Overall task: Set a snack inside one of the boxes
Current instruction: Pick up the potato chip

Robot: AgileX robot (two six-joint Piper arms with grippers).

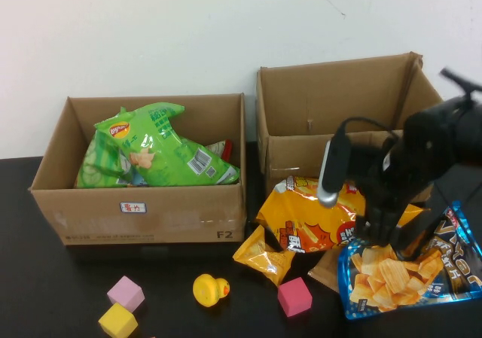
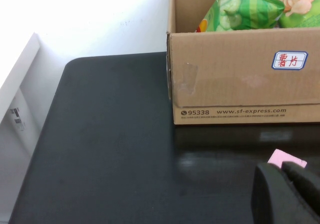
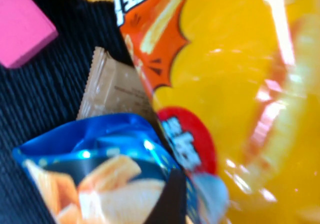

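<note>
A blue chip bag [image 1: 407, 274] lies at the front right, partly over a big yellow-orange snack bag [image 1: 316, 217] and a brown packet [image 1: 325, 266]. My right gripper [image 1: 376, 232] hangs low over the blue bag's upper edge, where it meets the yellow bag. The right wrist view shows the blue bag [image 3: 100, 174], yellow bag [image 3: 240, 84] and brown packet [image 3: 112, 94] close up. The left box [image 1: 143, 210] holds green chip bags [image 1: 158, 153]. The right box [image 1: 339, 105] stands open behind. My left gripper [image 2: 281, 166] is shut and empty, low over the table near the left box [image 2: 240, 74].
A small yellow snack bag [image 1: 263, 255], a magenta cube [image 1: 294, 296], a yellow duck [image 1: 209, 289], a light pink cube [image 1: 126, 293] and a yellow cube [image 1: 117, 321] lie along the table's front. The light pink cube [image 2: 286, 159] sits just beyond my left fingers.
</note>
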